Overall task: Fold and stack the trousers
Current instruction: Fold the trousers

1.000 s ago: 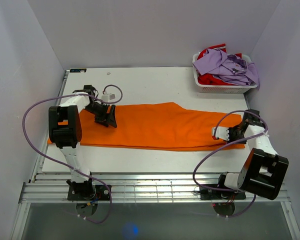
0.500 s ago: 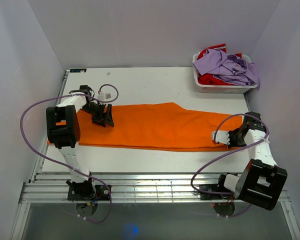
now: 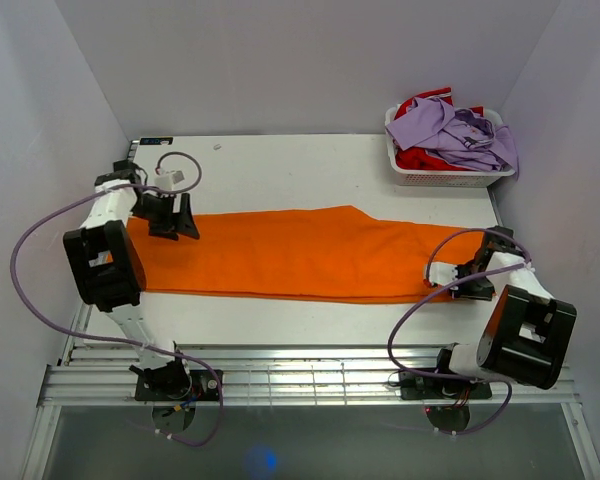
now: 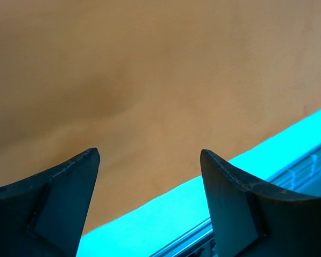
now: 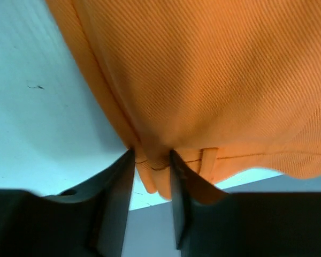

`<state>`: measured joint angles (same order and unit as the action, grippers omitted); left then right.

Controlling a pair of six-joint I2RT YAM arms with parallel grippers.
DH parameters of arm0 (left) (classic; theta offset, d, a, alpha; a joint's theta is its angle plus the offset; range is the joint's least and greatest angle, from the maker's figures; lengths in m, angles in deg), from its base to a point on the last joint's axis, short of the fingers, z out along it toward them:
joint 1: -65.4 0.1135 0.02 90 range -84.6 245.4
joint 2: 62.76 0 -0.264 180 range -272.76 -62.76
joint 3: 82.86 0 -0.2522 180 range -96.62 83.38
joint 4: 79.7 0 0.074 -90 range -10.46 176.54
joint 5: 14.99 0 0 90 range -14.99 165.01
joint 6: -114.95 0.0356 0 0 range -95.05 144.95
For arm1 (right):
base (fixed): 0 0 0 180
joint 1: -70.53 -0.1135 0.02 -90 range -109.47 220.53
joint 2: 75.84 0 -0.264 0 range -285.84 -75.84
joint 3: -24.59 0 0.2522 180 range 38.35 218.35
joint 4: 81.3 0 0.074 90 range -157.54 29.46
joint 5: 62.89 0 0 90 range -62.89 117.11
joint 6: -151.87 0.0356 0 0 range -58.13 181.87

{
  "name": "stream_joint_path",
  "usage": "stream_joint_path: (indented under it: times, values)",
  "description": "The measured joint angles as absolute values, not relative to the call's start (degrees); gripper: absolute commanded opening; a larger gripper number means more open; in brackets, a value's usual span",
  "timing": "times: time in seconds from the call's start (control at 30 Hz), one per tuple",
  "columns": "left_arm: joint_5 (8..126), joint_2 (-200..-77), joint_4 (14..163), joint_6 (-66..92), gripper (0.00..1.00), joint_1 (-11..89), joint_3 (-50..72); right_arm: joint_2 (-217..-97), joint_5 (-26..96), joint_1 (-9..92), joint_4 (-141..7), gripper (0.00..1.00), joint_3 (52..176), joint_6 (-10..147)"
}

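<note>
1. Trousers (image 3: pixel 300 255): orange, spread flat lengthways across the table (image 3: pixel 310 165), reaching nearly from one arm to the other.
2. Right gripper (image 5: pixel 151 155): partly open and opening, letting go of a small bunch of hem at the right end of the cloth.
3. Left gripper (image 4: pixel 150 152): jaws wide apart with nothing between them, poised over the cloth near its edge at the left end.
4. Risk: a new right pinch at the very edge might slip or catch only one layer when lifted.
5. Risk: with the left end ungripped, a one-sided pull would likely drag the cloth askew.
6. Risk: the purple cable (image 3: pixel 420 300) lay close to the right end and could snag the cloth.
7. Hidden: the left arm covered the left end of the cloth.
8. Unclear: whether the left fingertips touched the cloth, and how many layers lay between the right fingers.
</note>
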<state>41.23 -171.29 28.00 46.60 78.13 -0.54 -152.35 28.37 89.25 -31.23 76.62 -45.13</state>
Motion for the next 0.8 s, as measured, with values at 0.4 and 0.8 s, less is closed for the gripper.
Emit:
stream_joint_path:
  times: [0.4, 0.8]
  values:
    - [49.10, -164.10, 29.24, 54.73, 0.85, 89.89, 14.45, -162.74, 43.84, 87.94, -18.85, 0.96, 109.53, -19.38]
    - [48.40, -169.08, 31.47, 49.97, 0.85, 84.34, 12.70, -175.76, 45.54, 86.73, -22.07, 0.91, 101.66, -1.24]
